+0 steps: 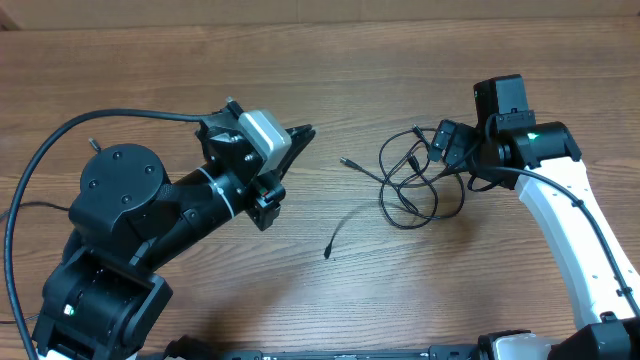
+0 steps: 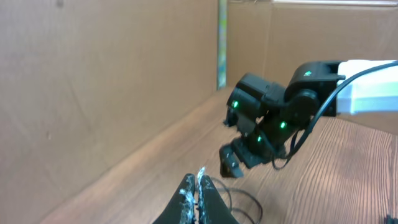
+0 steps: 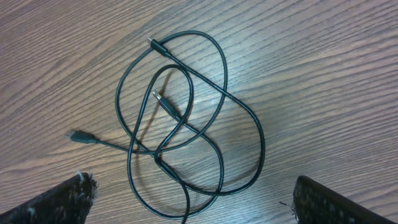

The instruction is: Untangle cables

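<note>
The cables [image 1: 415, 188] lie as a loose tangle of thin black loops on the wooden table, right of centre. One plug end [image 1: 347, 160] points left, and a loose tail [image 1: 332, 243] trails toward the front. My right gripper [image 1: 447, 148] hovers over the tangle's right side. In the right wrist view it [image 3: 191, 186] is open, its fingers [image 3: 59, 200] wide apart, and the cables [image 3: 186, 118] lie below between them, untouched. My left gripper [image 1: 302, 134] is left of the tangle and apart from it. In the left wrist view it [image 2: 198, 185] is shut on nothing, with cable loops [image 2: 245, 202] beyond it.
A cardboard wall [image 2: 106, 81] runs along the table's far edge. The left arm's thick black wire [image 1: 60, 140] arcs over the table's left side. The white right arm [image 1: 570, 220] reaches in from the front right.
</note>
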